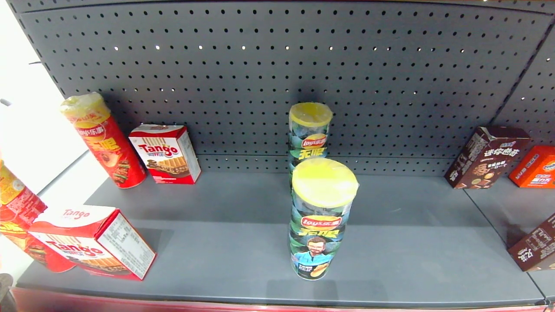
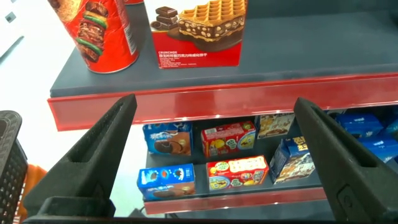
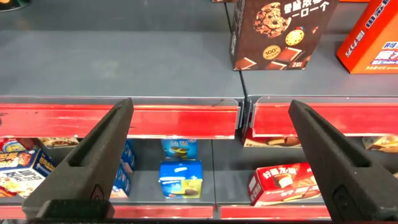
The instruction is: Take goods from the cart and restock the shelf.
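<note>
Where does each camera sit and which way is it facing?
Head view: from the head, forward and down onto the grey metal shelf.
Left wrist view: low, facing the shelf's red front edge past the open left claw; shares the red cardboard waffle box with head.
Right wrist view: same, past the open right claw; shares the brown cardboard biscuit box.

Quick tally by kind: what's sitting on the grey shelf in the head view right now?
Red chip cans: 2
Green chip cans: 2
Red wafer boxes: 2
Brown boxes: 2
Orange box: 1
Total: 9
</note>
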Available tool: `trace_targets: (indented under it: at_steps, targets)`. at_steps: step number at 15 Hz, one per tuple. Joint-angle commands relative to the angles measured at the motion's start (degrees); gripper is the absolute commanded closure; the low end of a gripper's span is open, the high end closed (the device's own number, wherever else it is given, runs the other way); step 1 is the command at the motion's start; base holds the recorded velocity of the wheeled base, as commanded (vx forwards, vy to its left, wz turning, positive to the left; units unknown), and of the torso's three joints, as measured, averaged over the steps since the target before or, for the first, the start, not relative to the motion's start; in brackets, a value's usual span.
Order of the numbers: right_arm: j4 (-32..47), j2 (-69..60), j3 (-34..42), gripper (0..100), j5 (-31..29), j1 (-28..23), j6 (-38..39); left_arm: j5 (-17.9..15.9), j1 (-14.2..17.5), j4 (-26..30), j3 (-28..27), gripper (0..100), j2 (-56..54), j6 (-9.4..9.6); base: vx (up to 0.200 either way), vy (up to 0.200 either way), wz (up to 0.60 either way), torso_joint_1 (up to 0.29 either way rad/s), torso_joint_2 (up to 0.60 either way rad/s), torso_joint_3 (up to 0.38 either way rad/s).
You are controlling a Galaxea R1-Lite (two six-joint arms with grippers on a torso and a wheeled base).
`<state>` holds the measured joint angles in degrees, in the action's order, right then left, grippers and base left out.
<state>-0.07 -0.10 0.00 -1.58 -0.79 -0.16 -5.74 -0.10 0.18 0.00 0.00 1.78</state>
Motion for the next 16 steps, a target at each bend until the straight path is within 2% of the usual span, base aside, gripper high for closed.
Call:
trace_targets:
  at_steps: [1,14,16]
  targets:
    - [-0.01,0.1,0.0,0,0.0,0.0,-0.02,-0.06,0.01,-0.01,0.0,0,0.09,0.07,0.0,0.0,0.0,0.0,0.0,0.0]
    - [-0.01,0.1,0.0,0,0.0,0.0,-0.02,-0.32,0.01,-0.01,0.0,0,0.0,0.24,0.0,0.0,0.0,0.0,0.0,0.0]
    - [-0.01,0.1,0.0,0,0.0,0.0,-0.02,-0.32,0.01,-0.01,0.0,0,0.09,0.24,-0.1,0.0,0.0,0.001,0.0,0.001]
